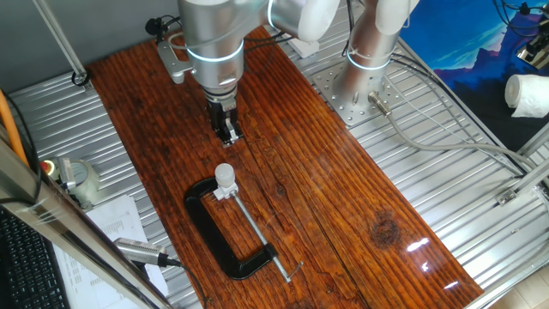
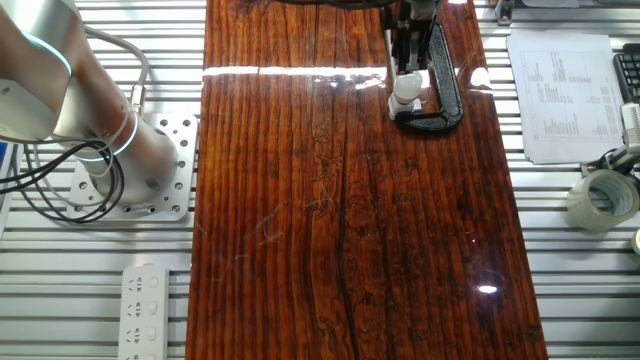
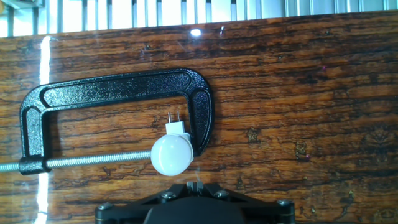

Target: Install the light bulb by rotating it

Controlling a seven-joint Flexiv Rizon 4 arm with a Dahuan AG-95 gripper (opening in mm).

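While upright, light bulb (image 3: pixel 171 154) white-domed.

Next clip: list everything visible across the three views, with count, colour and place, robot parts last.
light bulb: one, white, standing upright in the C-clamp's jaws, below the gripper
socket block: one, white with two metal prongs, under the bulb, against the clamp's frame
C-clamp: one, black with a silvery screw, lying flat on the board
wooden board: one, glossy red-brown, on the metal table
metal table: one, silver, slatted
tape roll: one, translucent, on the table beside the board
printed sheet: one, white, beside the board
power strip: one, white, on the table near the arm's base
paper roll: one, white, at the far edge of the table
gripper: one, black fingers, above the bulb, holding nothing
arm base: one, silver, bolted to the table
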